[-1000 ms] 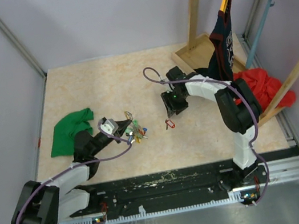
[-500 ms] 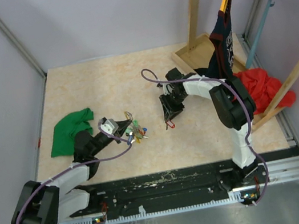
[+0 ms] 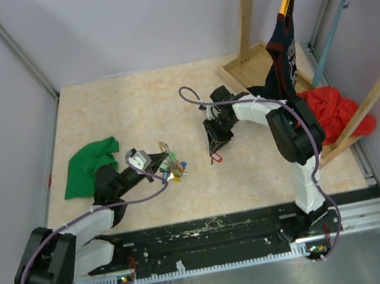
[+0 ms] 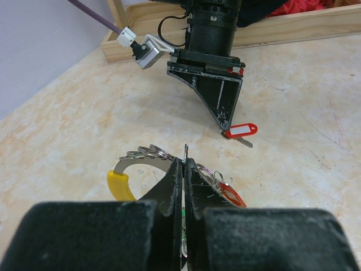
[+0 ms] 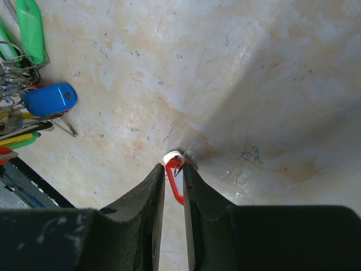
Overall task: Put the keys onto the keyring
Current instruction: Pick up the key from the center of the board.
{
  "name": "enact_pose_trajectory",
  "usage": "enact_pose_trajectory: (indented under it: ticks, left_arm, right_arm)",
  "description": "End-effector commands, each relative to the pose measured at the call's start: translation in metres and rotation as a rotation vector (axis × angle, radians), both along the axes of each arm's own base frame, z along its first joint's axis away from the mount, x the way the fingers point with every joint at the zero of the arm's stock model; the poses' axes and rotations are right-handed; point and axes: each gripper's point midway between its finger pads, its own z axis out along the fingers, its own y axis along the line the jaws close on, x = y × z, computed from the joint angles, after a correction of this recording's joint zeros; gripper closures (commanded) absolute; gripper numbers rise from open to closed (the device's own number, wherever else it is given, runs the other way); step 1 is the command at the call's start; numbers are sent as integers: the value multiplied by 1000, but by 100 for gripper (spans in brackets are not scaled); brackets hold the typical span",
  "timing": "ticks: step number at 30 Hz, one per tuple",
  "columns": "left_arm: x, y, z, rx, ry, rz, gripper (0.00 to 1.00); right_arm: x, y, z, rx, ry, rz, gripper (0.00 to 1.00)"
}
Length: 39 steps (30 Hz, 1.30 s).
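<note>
The left end effector [image 4: 184, 164] pinches the keyring [image 4: 142, 153] low over the tabletop [image 4: 67, 130] — nearby, the right end effector [image 5: 174, 168] is closing on a red-tagged key [image 5: 175, 189] resting on that tabletop.

Beige table [image 3: 131, 101] bears green cloth [image 3: 90, 167], red cloth [image 3: 332, 113] — one red-tagged key [image 3: 215, 156].

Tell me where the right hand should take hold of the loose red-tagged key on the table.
Grip the red plastic tag across its narrow width, coming down from above. The key lies on the table, and the tag looks its thickest part; the thin metal blade offers little to pinch. Fingers of the right hand flank it.
</note>
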Motion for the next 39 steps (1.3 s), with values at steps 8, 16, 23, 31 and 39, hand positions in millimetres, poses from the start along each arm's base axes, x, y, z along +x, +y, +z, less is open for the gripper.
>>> enact_pose_trajectory:
  ticks: [8,16,23,31,39]
  left_arm:
    - [6,-4,18,-27,-39,-15,100]
    - [5,-5,18,-27,-37,-19,100]
    - [5,-5,17,-25,-35,-20,100]
    - [4,-4,19,-27,-41,-21,100]
    - [-1,-5,22,-24,-62,-41,100]
  right_arm:
    - [11,5,-5,16,-8,7,81]
    - [11,5,-6,12,-6,10,88]
    - [9,3,-5,-10,-19,20,97]
    - [11,10,17,24,-153,96,100]
    - [9,24,63,33,-512,235,100]
